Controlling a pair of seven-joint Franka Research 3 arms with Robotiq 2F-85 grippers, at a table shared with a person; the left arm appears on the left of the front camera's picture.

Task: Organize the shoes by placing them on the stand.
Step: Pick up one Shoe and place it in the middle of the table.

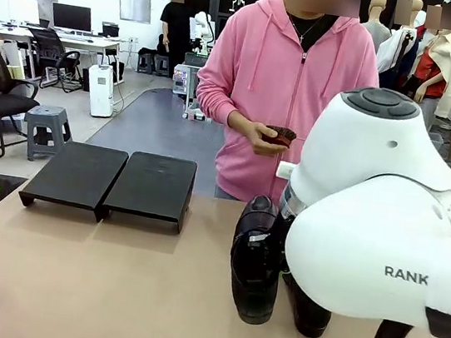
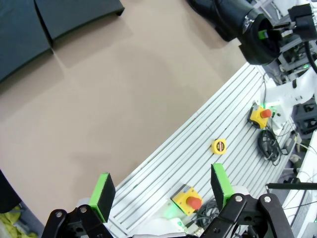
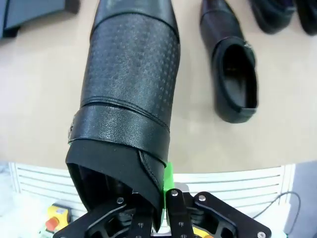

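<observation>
My right gripper [image 3: 161, 191] is shut on the heel rim of a black glossy shoe [image 3: 129, 94], with one green pad [image 3: 167, 177] outside the rim. In the front view this shoe [image 1: 257, 257] is held about level above the table, right of the middle. A second shoe [image 3: 233, 69] lies beside it [image 1: 304, 308]. Two more shoes [image 3: 277, 15] lie farther right. The stand [image 1: 110, 180], two flat black platforms, sits bare at the far left [image 2: 49, 20]. My left gripper [image 2: 162, 186] is open and holds nothing, past the table's near-left edge.
A person in a pink hoodie [image 1: 286, 68] stands at the far side holding a small brown thing [image 1: 279, 134]. Under my left gripper is a slatted white surface [image 2: 198, 134] with yellow emergency-stop boxes [image 2: 187, 198] and cables. My white right arm [image 1: 377, 224] hides the table's right part.
</observation>
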